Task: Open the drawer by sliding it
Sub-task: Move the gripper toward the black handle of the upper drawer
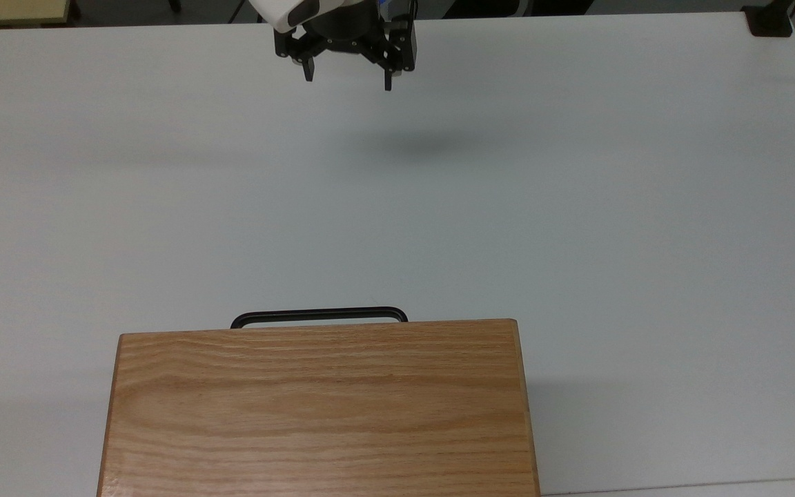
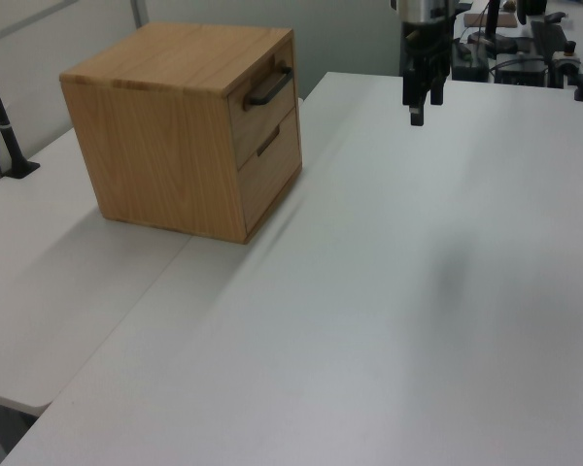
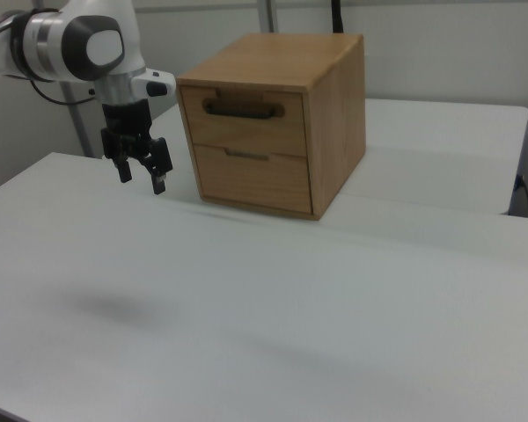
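Note:
The drawer (image 3: 243, 126) is the upper one of two in a light oak cabinet (image 1: 321, 407), and its front sits flush with the box. Its black bar handle (image 1: 319, 315) juts past the cabinet's top edge in the top view, and the handle (image 2: 270, 85) also faces the open table in the left view. My gripper (image 1: 348, 81) hangs above the white table (image 1: 577, 207) far from the handle, near the table's far edge. It is open with nothing between its fingers. In the right view the gripper (image 3: 141, 181) hovers to the left of the cabinet front, fingers pointing down.
A second drawer (image 3: 251, 176) sits under the first. A black clamp (image 1: 769, 21) grips the table's corner at the top view's upper right. A black post (image 2: 2, 116) stands behind the cabinet at the left view's left. Lab gear (image 2: 525, 49) crowds the far end.

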